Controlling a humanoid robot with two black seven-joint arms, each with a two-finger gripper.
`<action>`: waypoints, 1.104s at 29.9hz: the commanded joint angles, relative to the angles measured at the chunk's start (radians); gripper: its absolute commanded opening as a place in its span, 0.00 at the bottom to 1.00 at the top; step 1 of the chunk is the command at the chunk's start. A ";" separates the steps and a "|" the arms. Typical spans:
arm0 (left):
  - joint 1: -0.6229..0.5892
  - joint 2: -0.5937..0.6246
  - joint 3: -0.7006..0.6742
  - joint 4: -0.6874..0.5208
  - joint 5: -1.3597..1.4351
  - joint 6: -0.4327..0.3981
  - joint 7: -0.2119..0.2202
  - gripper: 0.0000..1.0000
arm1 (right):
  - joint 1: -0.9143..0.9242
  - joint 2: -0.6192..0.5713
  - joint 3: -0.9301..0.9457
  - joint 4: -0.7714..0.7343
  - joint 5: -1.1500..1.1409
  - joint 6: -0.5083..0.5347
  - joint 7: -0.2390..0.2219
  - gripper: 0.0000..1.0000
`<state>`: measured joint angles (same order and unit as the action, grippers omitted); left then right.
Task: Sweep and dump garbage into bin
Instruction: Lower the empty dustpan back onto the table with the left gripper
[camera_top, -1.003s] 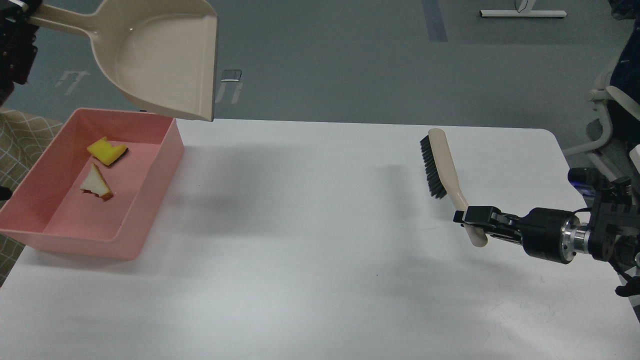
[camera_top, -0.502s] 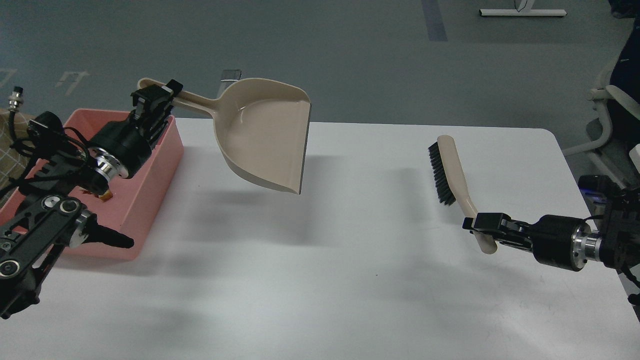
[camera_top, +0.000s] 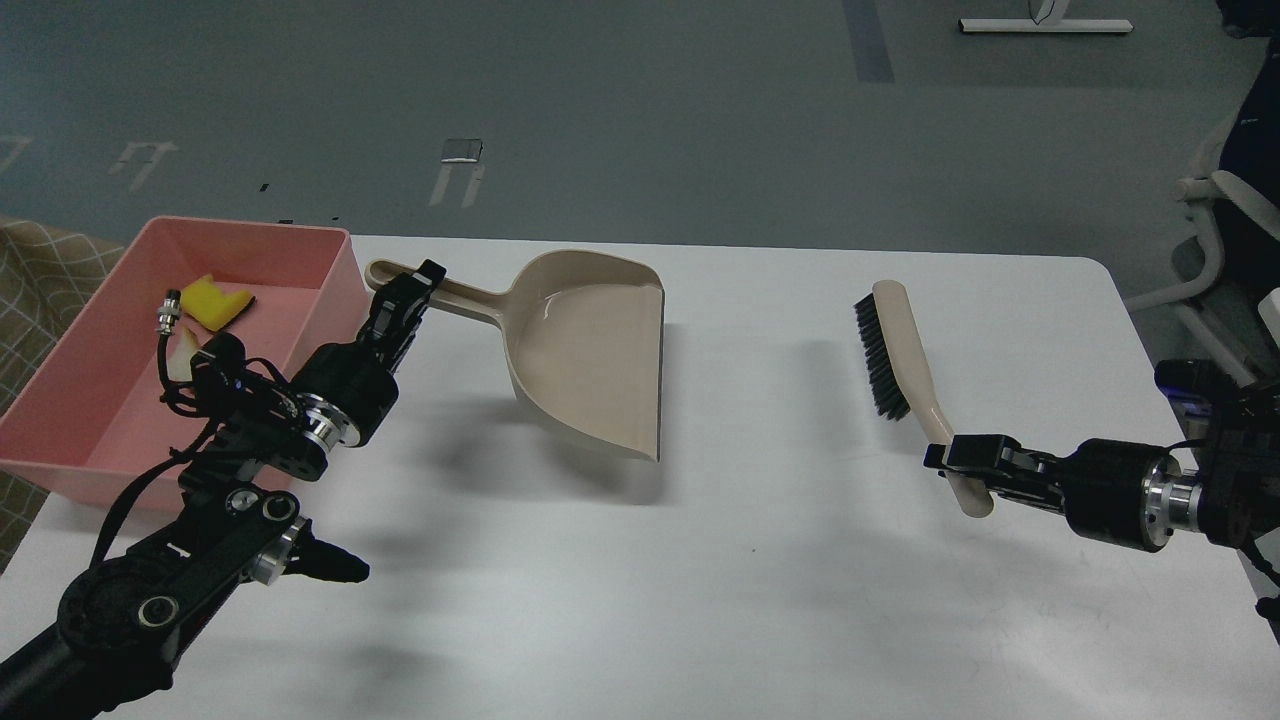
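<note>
The pink bin stands at the table's left. A yellow sponge piece lies inside it. The white bread wedge shows only as a sliver behind my left arm. My left gripper is shut on the handle of the beige dustpan, which is low over the table right of the bin, its lip still above the table. My right gripper is shut on the handle of the beige brush with black bristles, held at the table's right.
The white table reaches its far edge just behind the bin and dustpan. A checked cloth lies left of the bin. A white chair stands off the table's right side.
My left arm has swung the dustpan from above the bin rightward and down toward the table. The sponge in the bin shows again. The brush shifted slightly right and down.
</note>
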<state>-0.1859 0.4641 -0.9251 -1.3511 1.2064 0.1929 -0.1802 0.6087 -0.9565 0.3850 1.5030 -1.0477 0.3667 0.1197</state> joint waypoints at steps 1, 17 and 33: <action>0.025 -0.022 0.006 0.016 0.018 0.000 -0.018 0.00 | 0.000 0.001 0.000 0.000 0.000 0.000 0.000 0.00; 0.026 -0.061 0.038 0.090 0.012 0.013 -0.045 0.00 | -0.001 0.002 0.000 0.002 0.000 -0.002 0.000 0.00; 0.029 -0.055 0.045 0.096 -0.004 -0.055 -0.064 0.97 | -0.001 0.010 0.002 0.000 0.000 0.000 0.002 0.00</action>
<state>-0.1607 0.4052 -0.8812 -1.2532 1.2013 0.1849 -0.2423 0.6074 -0.9500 0.3865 1.5062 -1.0477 0.3665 0.1195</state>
